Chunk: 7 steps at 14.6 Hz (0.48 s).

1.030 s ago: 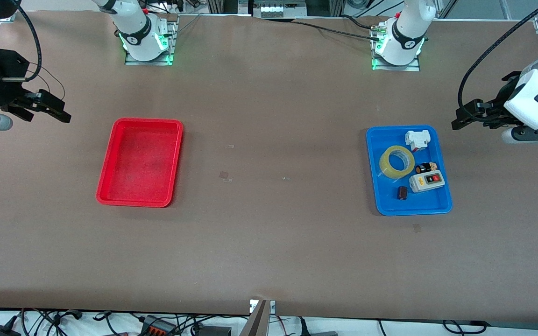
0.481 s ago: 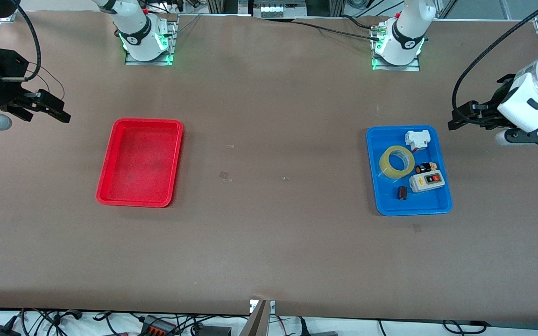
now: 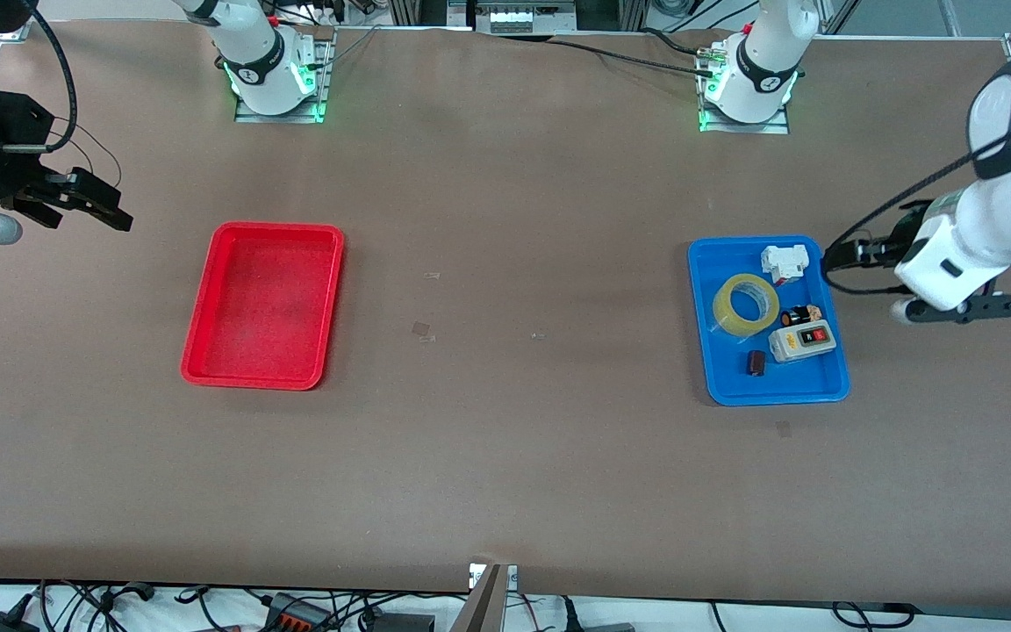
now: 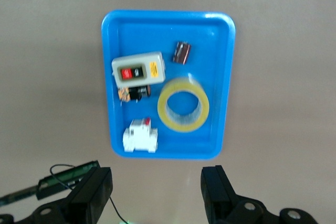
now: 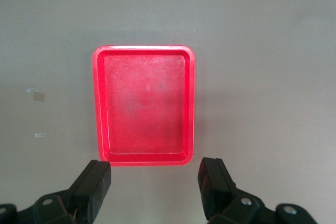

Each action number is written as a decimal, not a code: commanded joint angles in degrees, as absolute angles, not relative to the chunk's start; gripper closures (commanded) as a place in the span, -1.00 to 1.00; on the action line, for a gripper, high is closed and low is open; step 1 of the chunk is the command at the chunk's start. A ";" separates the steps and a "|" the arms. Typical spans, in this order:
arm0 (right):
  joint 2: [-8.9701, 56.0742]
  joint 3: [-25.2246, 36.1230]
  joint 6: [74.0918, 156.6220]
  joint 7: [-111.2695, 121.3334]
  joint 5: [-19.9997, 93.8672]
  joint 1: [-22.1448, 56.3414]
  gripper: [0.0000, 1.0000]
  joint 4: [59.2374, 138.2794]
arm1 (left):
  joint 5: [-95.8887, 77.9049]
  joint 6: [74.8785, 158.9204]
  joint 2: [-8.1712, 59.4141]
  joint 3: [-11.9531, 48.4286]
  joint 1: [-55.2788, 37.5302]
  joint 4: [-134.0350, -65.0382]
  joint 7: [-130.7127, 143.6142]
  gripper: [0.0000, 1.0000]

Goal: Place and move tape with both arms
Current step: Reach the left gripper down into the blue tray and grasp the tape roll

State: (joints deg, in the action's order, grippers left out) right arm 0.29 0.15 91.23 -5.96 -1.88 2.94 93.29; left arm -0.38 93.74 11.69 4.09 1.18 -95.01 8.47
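The tape point(image 3: 745, 305), a yellowish translucent ring, lies flat in the blue tray point(image 3: 804, 388) toward the left arm's end of the table. The left wrist view shows the tape point(image 4: 184, 104) inside the same tray point(image 4: 168, 17). My left gripper point(image 3: 835, 255) hangs open over the bare table just outside the tray's edge, its jaws point(image 4: 156, 178) wide apart and holding nothing. My right gripper point(image 3: 111, 213) waits open over the table at the right arm's end, beside the red tray point(image 3: 264, 303), and its jaws point(image 5: 156, 170) hold nothing.
The blue tray also holds a grey switch box point(image 3: 802, 341), a white block point(image 3: 784, 262), a small dark item point(image 3: 756, 362) and a small black piece point(image 3: 801, 315). The red tray point(image 5: 144, 103) has nothing in it. The two arms reach in from opposite ends of the table.
The left arm has swung in toward the blue tray, bringing its open gripper up to the tray's edge. The right arm has not moved.
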 commanded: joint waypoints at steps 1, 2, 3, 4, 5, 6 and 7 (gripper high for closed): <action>-0.35 0.09 90.62 -6.33 -1.14 2.90 -0.96 93.08 | 0.62 102.35 10.37 4.31 1.41 -103.50 9.05 -1.00; -0.35 0.09 90.62 -6.33 -1.14 2.90 -0.96 93.08 | 0.62 106.13 9.68 4.39 1.58 -106.93 9.05 -1.00; -0.35 0.09 90.53 -6.33 -1.14 2.90 -0.96 93.08 | 0.62 109.91 9.23 4.31 2.02 -110.53 9.05 -1.00; -0.35 0.09 90.53 -6.33 -1.14 2.90 -0.96 93.08 | 0.62 113.00 8.45 4.39 2.54 -113.70 8.97 -1.00; -0.35 0.09 90.53 -6.33 -1.14 2.90 -0.96 93.08 | 0.62 117.38 7.92 4.39 2.64 -117.47 8.96 -1.00; -0.35 0.09 90.53 -6.42 -1.14 2.90 -0.96 93.08 | 0.62 121.34 7.74 4.39 2.64 -120.64 8.96 -1.00; -0.35 0.09 90.53 -6.33 -1.14 2.90 -0.96 93.16 | 0.62 125.03 7.82 4.31 2.64 -123.63 8.96 -1.00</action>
State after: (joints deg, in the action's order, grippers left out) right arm 0.28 0.15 91.20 -5.97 -1.88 2.95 93.29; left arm -0.37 118.46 11.34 4.08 2.27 -115.55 8.58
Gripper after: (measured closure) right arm 0.018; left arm 0.000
